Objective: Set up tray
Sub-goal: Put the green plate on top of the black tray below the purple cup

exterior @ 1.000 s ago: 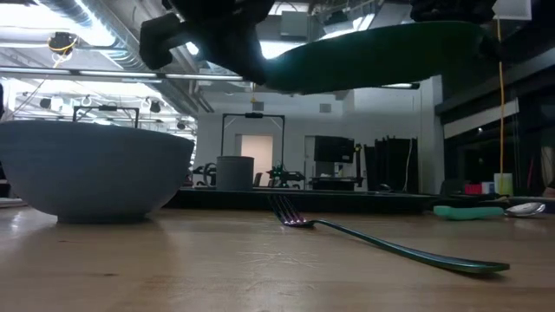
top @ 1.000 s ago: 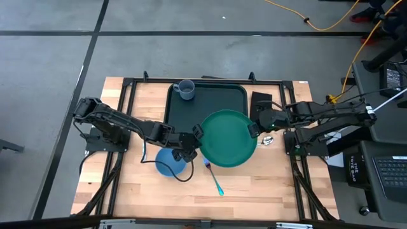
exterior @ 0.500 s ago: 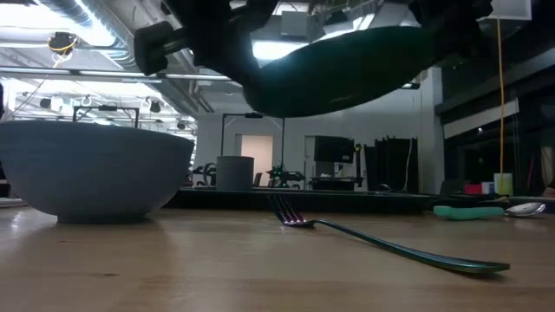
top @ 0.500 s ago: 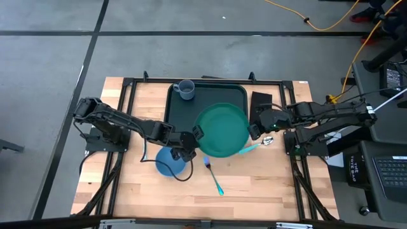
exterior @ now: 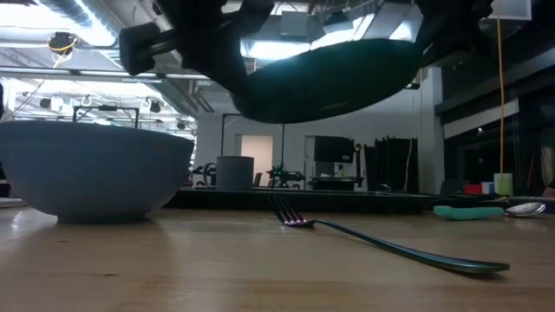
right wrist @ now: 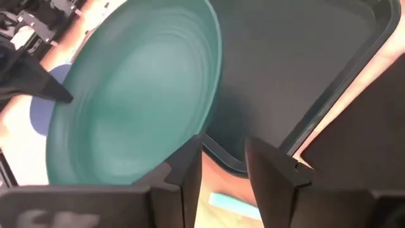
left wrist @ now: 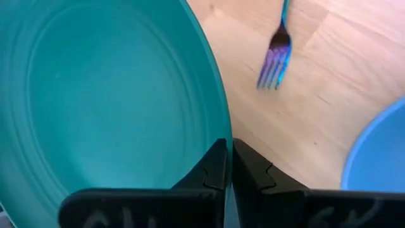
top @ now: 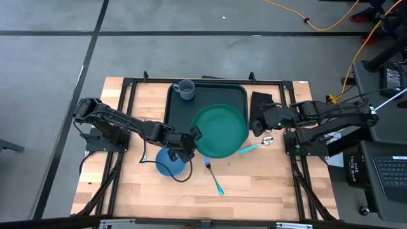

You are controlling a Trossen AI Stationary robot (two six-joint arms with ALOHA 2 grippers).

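The round green plate (top: 219,131) hangs in the air over the near part of the dark green tray (top: 210,95), which lies flat on the table. The low view shows the plate (exterior: 321,82) well above the tabletop, tilted. My left gripper (top: 193,136) is shut on the plate's left rim. My right gripper (top: 255,124) is open at the plate's right side. In the right wrist view the plate's rim (right wrist: 205,126) passes just beside one finger (right wrist: 188,166), and the tray's rim (right wrist: 223,158) shows in the gap. My left gripper pinches the plate's rim (left wrist: 215,136) between its two fingers, coming steeply down from the table's left side. The plate is lifted clear of tray and table and is tilted. My right gripper: I cannot tell whether its finger touches the plate's rim.
A grey cup (top: 186,90) stands in the tray's far left corner. A blue bowl (top: 169,163) sits near the left gripper. A fork (top: 213,175) lies near the tray, a teal-handled spoon (top: 255,146) to its right, and a black napkin (top: 261,102) beside the tray.
The plate has shifted toward the table's far left, from over the tray's near rim to farther over the tray, and it has sunk a little. Its move has uncovered the spoon. The right gripper has drawn slightly toward the far edge.
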